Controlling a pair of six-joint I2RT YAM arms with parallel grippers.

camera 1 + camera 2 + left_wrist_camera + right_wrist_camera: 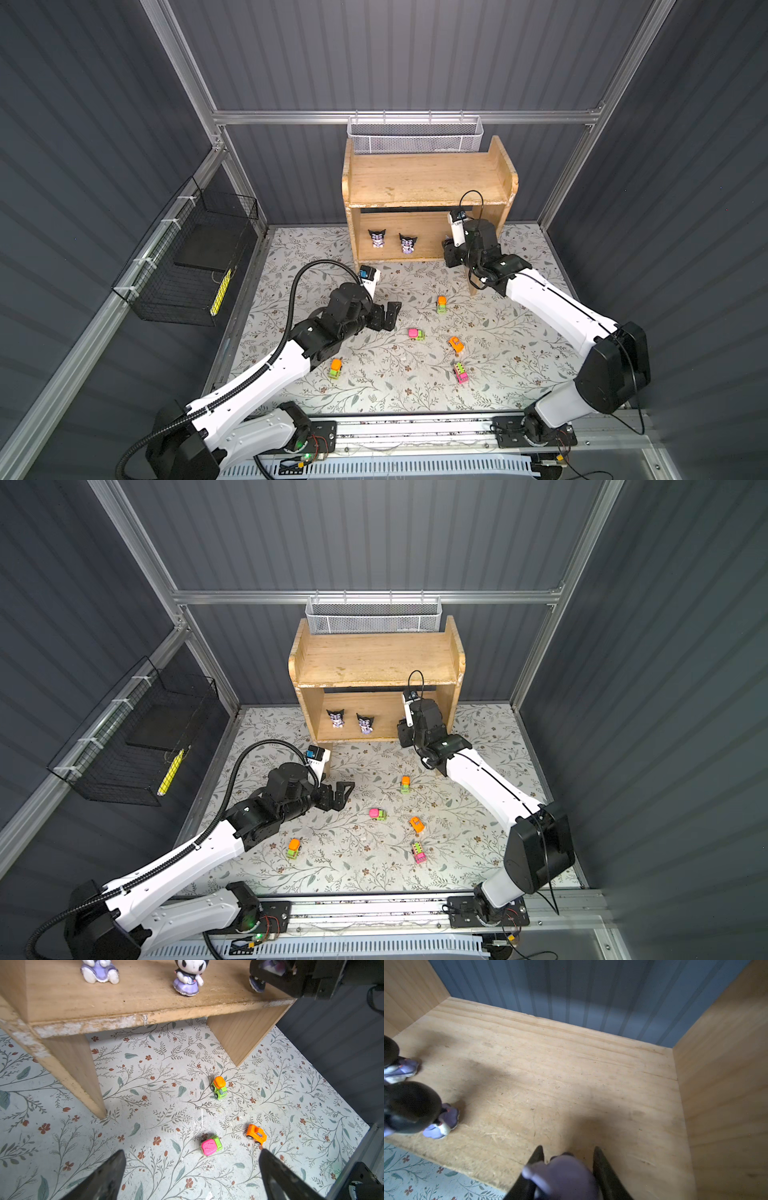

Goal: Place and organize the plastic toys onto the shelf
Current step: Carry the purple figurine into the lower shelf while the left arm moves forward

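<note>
- Light-brown wood: we see the two-tier shelf [428,178] at the back of the floral tabletop [374,395], with two black-and-lilac figurines [377,239] [407,243] upright on its lower tier.
- The right pincer [568,1150] is clamped narrowly on a third figurine [562,1176] at that tier's front edge, right of the pair.
- The left pincer [385,314] hangs wide apart above the tabletop.
- Five neon toy cars [441,304] [416,334] [456,344] [461,372] [336,368] lie scattered before the shelf.

On the shelf's [428,178] lower tier the left figurine [377,239] and middle figurine [408,243] block the left part; from them to the right side panel [726,1084] the board lies bare before my right gripper [568,1149] and its held figurine [562,1174]. The pink car [211,1145] and orange car [256,1134] sit just before my left gripper [192,1150]
</note>
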